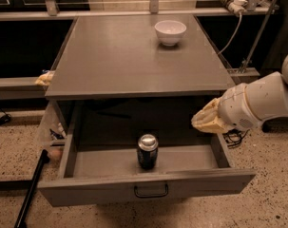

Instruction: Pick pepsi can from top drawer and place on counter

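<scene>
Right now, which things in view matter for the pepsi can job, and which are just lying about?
Job:
pepsi can, upright in the open top drawer
counter
gripper, over the drawer's right side, apart from the can

Lying about:
white bowl, on the counter's far end
black pole, on the floor at left
</scene>
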`<state>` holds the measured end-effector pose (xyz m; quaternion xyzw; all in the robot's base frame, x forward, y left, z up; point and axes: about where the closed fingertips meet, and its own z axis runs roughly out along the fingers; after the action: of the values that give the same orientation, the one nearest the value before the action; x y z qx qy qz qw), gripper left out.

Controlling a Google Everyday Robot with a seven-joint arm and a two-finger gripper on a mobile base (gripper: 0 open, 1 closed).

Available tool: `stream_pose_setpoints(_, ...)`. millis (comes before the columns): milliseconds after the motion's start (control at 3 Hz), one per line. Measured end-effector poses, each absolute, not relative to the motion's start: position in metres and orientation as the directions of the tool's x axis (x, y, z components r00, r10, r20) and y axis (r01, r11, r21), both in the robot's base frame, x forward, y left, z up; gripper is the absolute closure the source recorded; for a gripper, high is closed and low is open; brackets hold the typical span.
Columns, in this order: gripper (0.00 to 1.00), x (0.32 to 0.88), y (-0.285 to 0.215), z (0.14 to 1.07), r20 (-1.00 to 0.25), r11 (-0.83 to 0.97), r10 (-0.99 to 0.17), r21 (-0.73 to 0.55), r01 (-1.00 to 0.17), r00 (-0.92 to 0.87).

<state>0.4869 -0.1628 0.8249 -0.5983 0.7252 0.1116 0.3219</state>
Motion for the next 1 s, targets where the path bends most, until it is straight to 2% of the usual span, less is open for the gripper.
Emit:
stream_pose_setpoints(667,1.0,0.487,-0.154,0.803,-0.629,0.238,-0.776,-0.233,-0.943,-0.04)
stream_pose_setpoints(1000,0.84,0.495,-0.142,0.792,-0.666,0.218,-0.746,-0.265,-0.939,0.014)
